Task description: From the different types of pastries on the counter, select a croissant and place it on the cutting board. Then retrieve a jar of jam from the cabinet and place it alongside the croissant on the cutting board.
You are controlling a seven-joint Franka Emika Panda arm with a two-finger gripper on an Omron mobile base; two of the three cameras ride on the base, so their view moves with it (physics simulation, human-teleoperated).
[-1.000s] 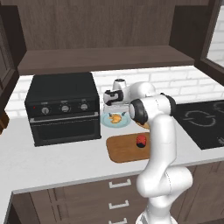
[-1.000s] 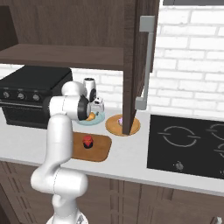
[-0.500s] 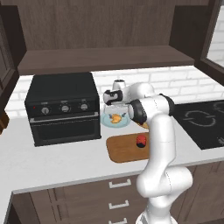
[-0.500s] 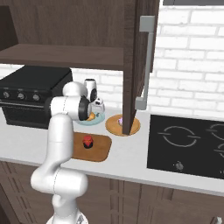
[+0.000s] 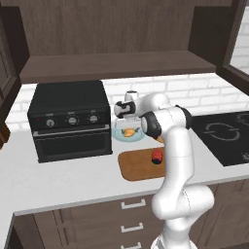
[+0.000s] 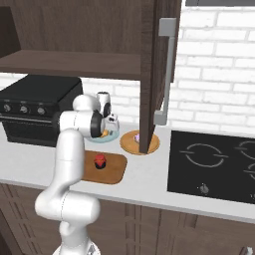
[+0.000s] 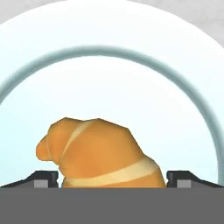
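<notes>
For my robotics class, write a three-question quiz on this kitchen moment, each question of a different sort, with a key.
1. True or false: the croissant already lies on the cutting board.
2. Multiple choice: what sits on the cutting board now? A) a frosted pastry B) the jar of jam C) a knife
3. Fill in: in the hand view, the gripper has one fingertip on each side of the ____.

Key:
1. False; it is on the pale blue plate.
2. B
3. croissant
</notes>
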